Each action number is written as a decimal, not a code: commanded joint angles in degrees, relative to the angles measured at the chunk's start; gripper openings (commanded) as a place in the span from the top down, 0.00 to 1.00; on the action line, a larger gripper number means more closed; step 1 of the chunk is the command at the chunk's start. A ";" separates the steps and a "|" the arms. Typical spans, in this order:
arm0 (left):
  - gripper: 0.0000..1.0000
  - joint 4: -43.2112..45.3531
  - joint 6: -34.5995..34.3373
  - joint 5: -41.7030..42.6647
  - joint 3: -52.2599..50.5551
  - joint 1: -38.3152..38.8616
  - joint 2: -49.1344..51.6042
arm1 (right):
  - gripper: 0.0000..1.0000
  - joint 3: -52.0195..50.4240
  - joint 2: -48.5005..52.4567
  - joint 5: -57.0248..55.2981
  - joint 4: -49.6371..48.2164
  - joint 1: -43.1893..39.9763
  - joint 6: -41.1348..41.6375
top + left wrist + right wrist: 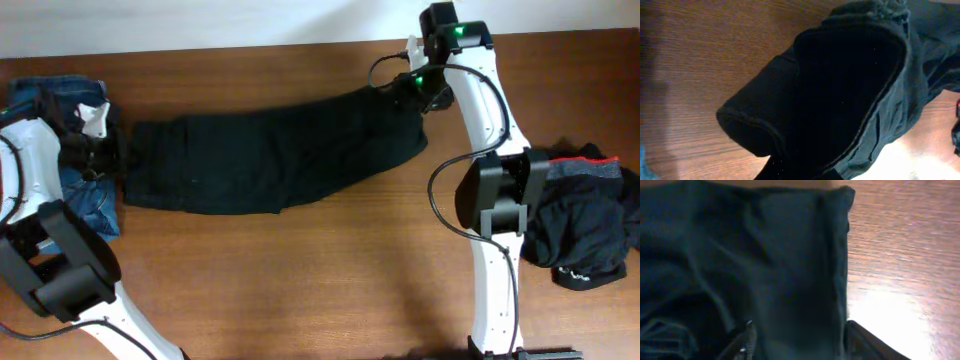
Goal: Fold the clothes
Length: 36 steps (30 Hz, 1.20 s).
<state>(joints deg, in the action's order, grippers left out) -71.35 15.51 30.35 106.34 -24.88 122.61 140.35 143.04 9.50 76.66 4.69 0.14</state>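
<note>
A pair of black trousers (270, 160) lies stretched out across the brown table (300, 290), from far left to upper right. My left gripper (112, 152) is at the left end, shut on it. In the left wrist view the dark cloth (850, 90) is raised off the wood, its open end is visible, and it hides my fingers. My right gripper (418, 95) is at the right end. In the right wrist view its two fingers (800, 335) sit on either side of a fold of the trousers (765, 255), near the cloth's edge.
Blue jeans (80, 100) lie folded at the far left under my left arm. A pile of dark clothes with grey and red trim (585, 215) sits at the right edge, beside the right arm's base.
</note>
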 commanded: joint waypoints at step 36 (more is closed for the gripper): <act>1.00 4.85 -8.70 -4.94 21.27 28.96 -2.40 | 0.96 -16.72 1.68 -2.43 -13.03 2.43 4.85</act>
<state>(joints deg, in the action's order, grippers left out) -69.49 10.83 26.57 126.23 -0.14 122.54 126.41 142.65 6.94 62.72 6.70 4.36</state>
